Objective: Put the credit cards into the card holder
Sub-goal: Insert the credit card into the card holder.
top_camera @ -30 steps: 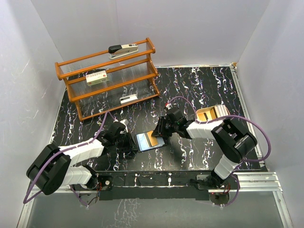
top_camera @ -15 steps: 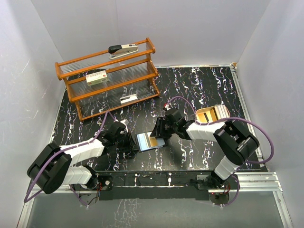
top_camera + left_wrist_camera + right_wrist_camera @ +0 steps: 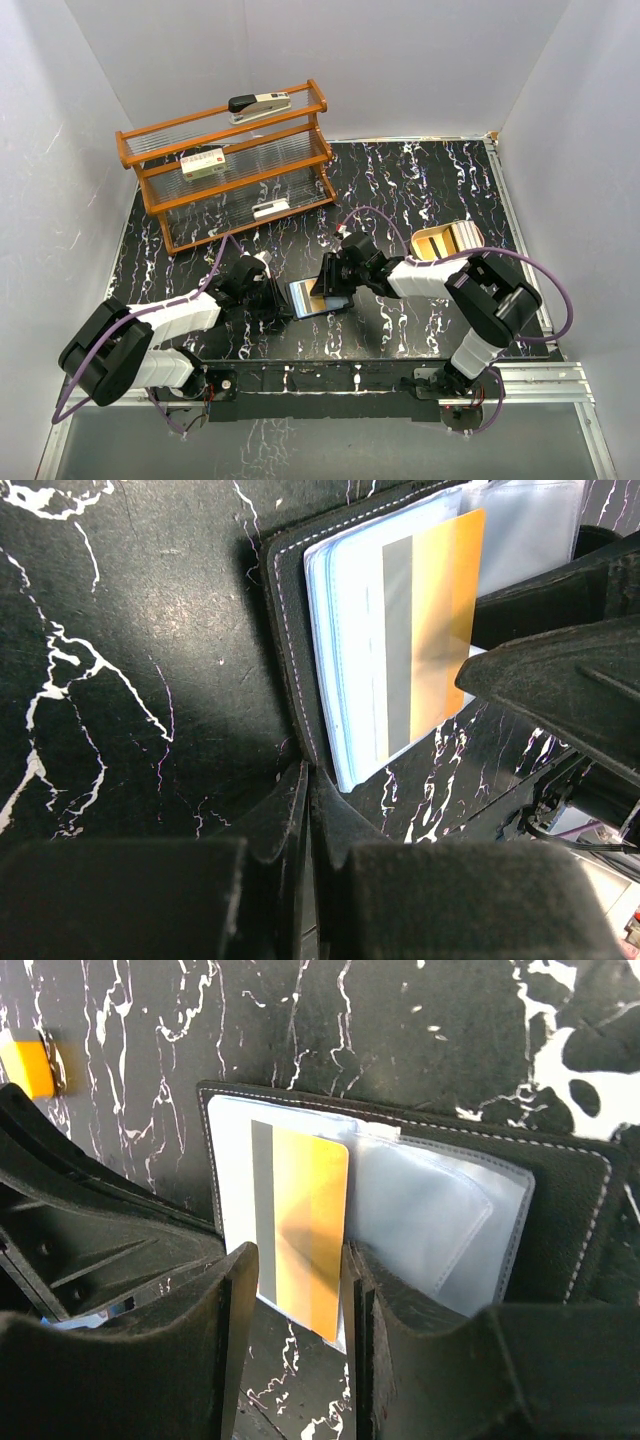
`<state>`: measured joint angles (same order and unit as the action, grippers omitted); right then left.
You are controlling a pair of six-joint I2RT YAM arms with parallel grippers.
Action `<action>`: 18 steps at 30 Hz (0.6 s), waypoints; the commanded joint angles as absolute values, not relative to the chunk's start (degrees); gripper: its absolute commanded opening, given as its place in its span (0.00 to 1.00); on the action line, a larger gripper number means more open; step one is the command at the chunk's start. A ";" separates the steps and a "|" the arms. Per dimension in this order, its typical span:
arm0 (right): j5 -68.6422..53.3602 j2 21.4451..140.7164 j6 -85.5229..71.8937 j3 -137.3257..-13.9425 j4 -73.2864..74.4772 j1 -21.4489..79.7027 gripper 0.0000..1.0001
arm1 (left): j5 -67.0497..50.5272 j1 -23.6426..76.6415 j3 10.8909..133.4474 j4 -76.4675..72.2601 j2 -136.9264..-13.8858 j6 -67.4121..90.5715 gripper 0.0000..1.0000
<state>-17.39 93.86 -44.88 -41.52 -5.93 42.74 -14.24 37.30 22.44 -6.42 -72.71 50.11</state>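
- Where the two arms reach in from the near edge of the desk (image 3: 420,180), their grippers meet from opposite sides at the card holder (image 3: 560,1220), which lies spread open on the black, white-veined top.
- The left gripper (image 3: 305,780) has its jaws pressed together on the black stitched edge of the holder's cover, at the holder's left side as the top view shows it.
- The right gripper (image 3: 300,1255) comes in from the other side with its jaws apart. One finger stands on each side of the near end of the orange card (image 3: 310,1210), just beside its long edges.
- That card lies flat on the pale bluish leaf of the holder. A dark stripe runs along one long side, and its near end sticks out a little past the leaf's edge. Whether it sits inside a sleeve or only on top I cannot tell.
- Beside the card, the clear pockets (image 3: 430,1220) cover the holder's other half, inside the black border.
- At the left edge of the right wrist view, a small orange block (image 3: 25,1068) lies on the desk, apart from the holder.
- Farther back and to the right, a tan tray (image 3: 445,240) sits next to the right arm.
- At the far left stands a wooden rack (image 3: 200,118) with clear shelves. It holds a stapler (image 3: 260,103) on the top shelf, a white box (image 3: 203,163) with a red mark on the middle one, and a small white item on the lowest.
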 commanded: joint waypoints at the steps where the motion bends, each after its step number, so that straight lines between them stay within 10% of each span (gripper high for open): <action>1: -21.27 95.88 -40.12 -44.10 -8.00 43.41 0.37 | -14.32 37.35 22.24 -7.65 -72.53 49.71 0.00; 18: -7.20 89.49 -27.32 -54.69 16.05 42.85 0.44 | -12.12 37.35 24.17 -2.29 -70.16 48.58 0.00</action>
